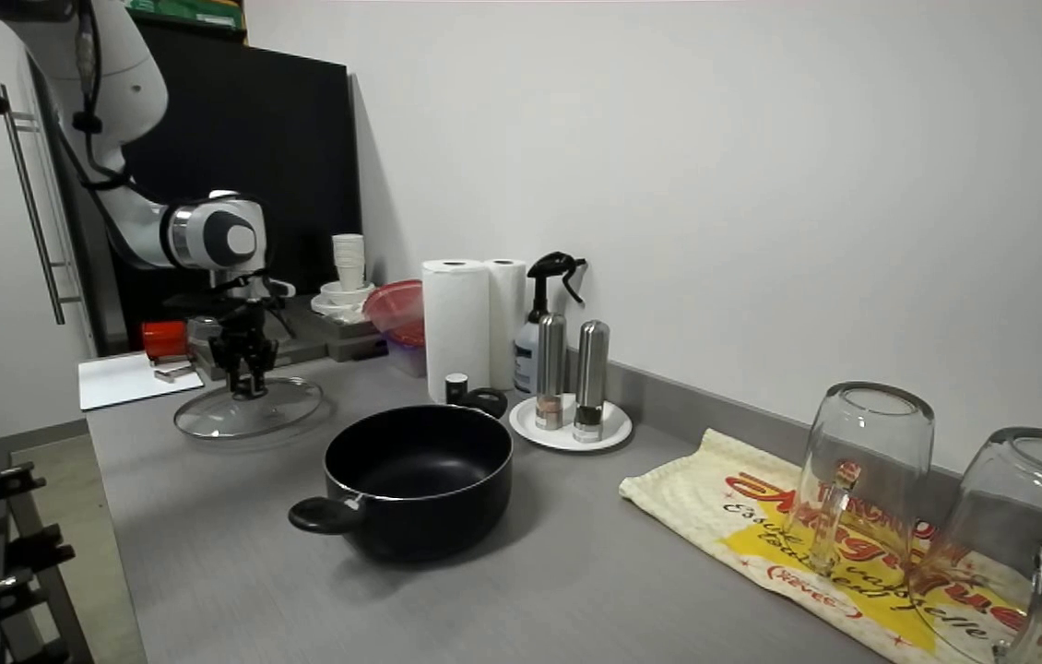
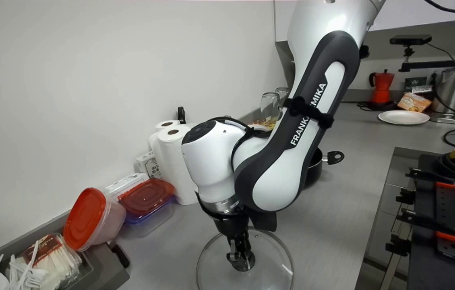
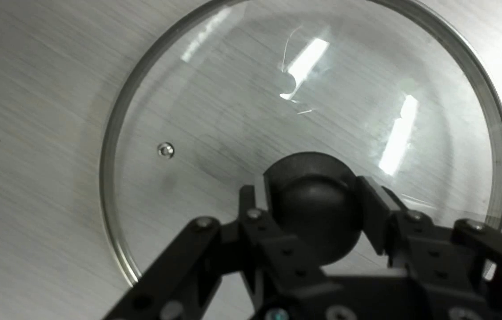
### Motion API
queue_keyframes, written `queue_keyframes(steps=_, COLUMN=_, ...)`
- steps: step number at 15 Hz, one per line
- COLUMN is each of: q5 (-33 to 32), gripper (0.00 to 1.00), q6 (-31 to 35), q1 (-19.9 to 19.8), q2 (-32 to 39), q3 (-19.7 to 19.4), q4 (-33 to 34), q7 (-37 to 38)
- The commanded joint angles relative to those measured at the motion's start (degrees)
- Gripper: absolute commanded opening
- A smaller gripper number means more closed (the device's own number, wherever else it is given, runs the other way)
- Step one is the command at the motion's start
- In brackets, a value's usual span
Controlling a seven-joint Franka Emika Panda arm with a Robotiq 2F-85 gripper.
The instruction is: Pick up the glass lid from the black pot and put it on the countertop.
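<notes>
The see-through glass lid (image 1: 217, 417) is at the far end of the grey countertop (image 1: 235, 544), beyond the black pot (image 1: 438, 516). The pot stands uncovered, its inside bare; in an exterior view (image 2: 314, 169) the arm hides most of it. My gripper (image 1: 248, 387) points down over the lid's centre. In the wrist view the fingers (image 3: 313, 195) press on both sides of the dark knob (image 3: 317, 218). The lid also shows in an exterior view (image 2: 269, 266). It is at or just above the countertop; I cannot tell whether its rim touches.
Paper towel rolls (image 1: 456, 323), a spray bottle (image 1: 528, 355) and a white plate (image 1: 618, 429) with two steel mills line the wall. Plastic containers (image 2: 94, 219) and a cutlery tray (image 2: 102, 270) are near the lid. Upturned glasses (image 1: 862, 480) stand on a patterned cloth (image 1: 669, 489).
</notes>
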Motion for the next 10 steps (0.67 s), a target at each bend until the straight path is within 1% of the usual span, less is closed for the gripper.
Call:
queue_keyframes(steps=1, q5=3.65, gripper=0.25, q6=-2.47, q1=-0.4, q2=1.4, q3=1.04, q4=2.71, q7=-2.49)
queue_keyframes(steps=8, q5=4.48, gripper=0.25, q6=-2.85, q1=-0.36, q2=2.26, q3=1.02, q4=2.31, q7=-3.68)
queue_keyframes(steps=9, q5=4.33, gripper=0.72, q6=-3.07, q1=-0.37, q2=2.14, q3=1.01, q4=2.2, q7=-3.98)
queue_keyframes(steps=10, q5=3.52, gripper=0.52, q6=-1.0, q1=0.6, q2=2.15, q3=-0.19, q4=1.08, q7=-2.04)
